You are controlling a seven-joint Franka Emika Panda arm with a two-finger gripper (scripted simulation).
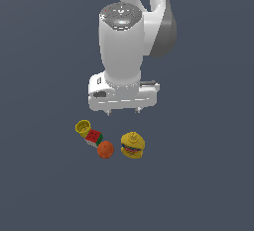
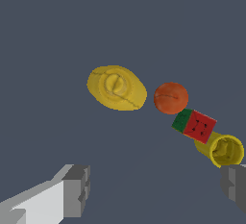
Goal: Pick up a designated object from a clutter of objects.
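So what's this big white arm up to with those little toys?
A white robot arm hangs above four small things on the floor: an orange ball, a red-green cube, a yellow cup and a yellow mustard bottle. It is meant to pick up one of them. At this moment its gripper is open and holds nothing, above the things and touching none of them.

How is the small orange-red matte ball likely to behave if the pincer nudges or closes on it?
The small orange-red matte ball is round, so it would probably roll from an off-centre nudge. The red-and-green cube appears to touch it, which may block rolling that way. Its matte surface suggests fair grip, though curved sides could squirt out of the open pincer.
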